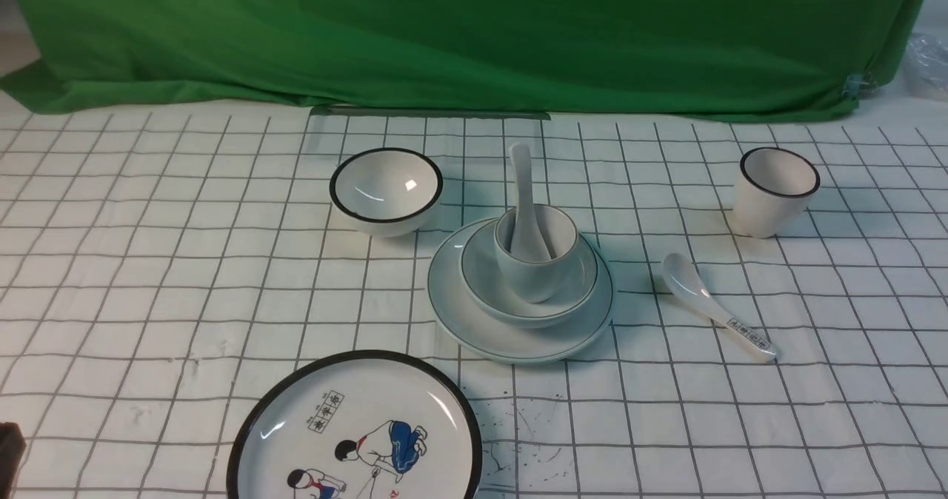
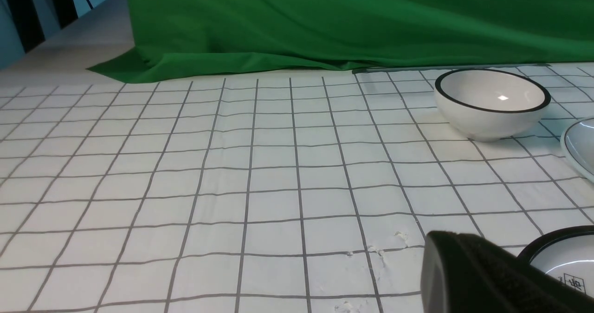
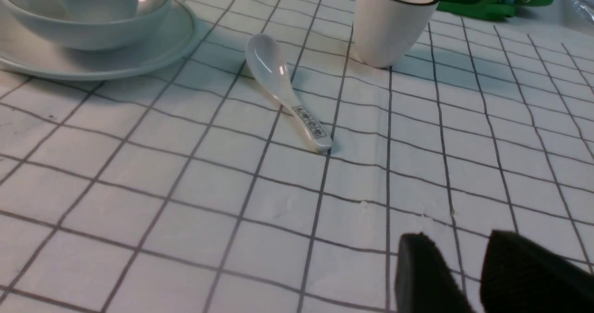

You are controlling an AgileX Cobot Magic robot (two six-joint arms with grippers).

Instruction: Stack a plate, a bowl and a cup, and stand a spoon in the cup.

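- Pale white ceramic makes the stack at the middle of the surface (image 1: 148, 262): the plate (image 1: 518, 336) lies on the gridded cloth, the shallow bowl (image 1: 574, 288) sits in it, and the handleless cup (image 1: 535, 277) stands in the bowl.
- The plain spoon (image 1: 524, 203) stands in the cup, scoop down, handle leaning toward the green backdrop (image 1: 474, 32).
- A black-rimmed bowl (image 1: 386, 190) sits to the stack's left, apart from it.
- A black-rimmed cup (image 1: 775, 190) stands well to the right; a printed-handle spoon (image 1: 715, 305) lies between it and the stack, touching neither.
- A black-rimmed cartoon plate (image 1: 355, 432) lies at the near edge.
- Left gripper (image 2: 468, 276): jaws clenched, holding nothing.
- Right gripper (image 3: 468, 276): jaws parted with a gap, empty, well above the cloth, short of the printed-handle spoon.
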